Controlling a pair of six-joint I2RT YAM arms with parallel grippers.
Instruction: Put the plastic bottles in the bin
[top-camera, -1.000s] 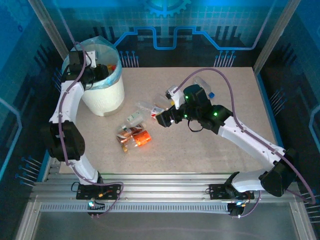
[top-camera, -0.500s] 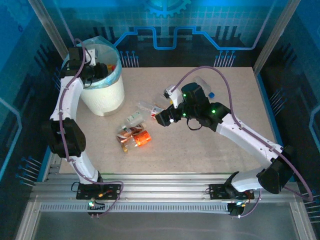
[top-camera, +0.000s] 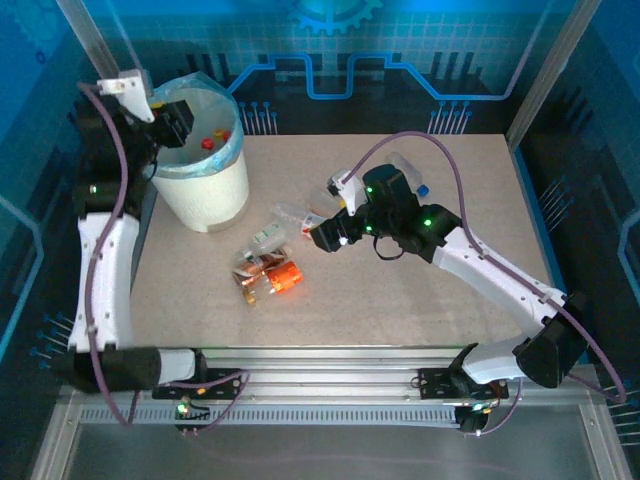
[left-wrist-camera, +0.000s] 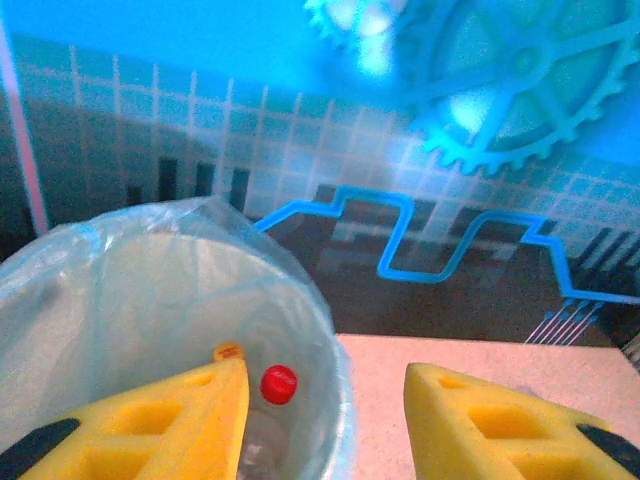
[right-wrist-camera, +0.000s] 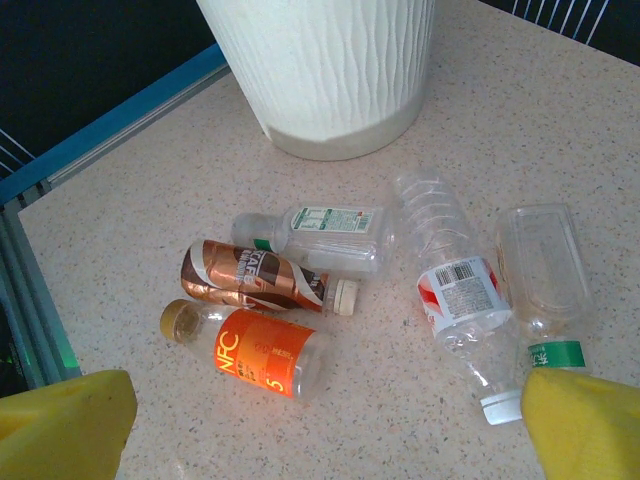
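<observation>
Over the far-left corner bin (top-camera: 212, 190), the left gripper (left-wrist-camera: 325, 395) was slightly open, empty; the right gripper (right-wrist-camera: 330, 430) was spread above bottles (right-wrist-camera: 460, 300) for grasping.

Left gripper (left-wrist-camera: 325, 410) now parted, higher.

Robot lab cell: blue gear-and-circuit backdrop panels (left-wrist-camera: 480, 90), aluminium-profile frame (top-camera: 330, 372), speckled beige tabletop (top-camera: 400, 300).
</observation>
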